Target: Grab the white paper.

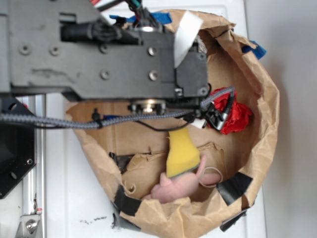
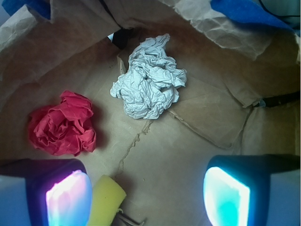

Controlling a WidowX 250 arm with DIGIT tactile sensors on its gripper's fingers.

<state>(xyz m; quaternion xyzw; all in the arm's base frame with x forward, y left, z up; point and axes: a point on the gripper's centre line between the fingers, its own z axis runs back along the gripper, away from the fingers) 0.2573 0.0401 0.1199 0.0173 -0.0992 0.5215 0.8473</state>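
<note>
In the wrist view the white paper, a crumpled off-white ball, lies on the brown paper floor ahead of my gripper and apart from it. The gripper is open, its two glowing pads wide apart with brown paper and the yellow sponge's edge between them. From the exterior view the arm hangs over the brown paper nest and hides the white paper. The gripper's dark tip shows beside the red wad.
A crumpled red paper ball lies left of the white one. A yellow sponge sits right beside the left pad. A pink soft object lies under the sponge. The raised brown paper walls carry blue and black tape.
</note>
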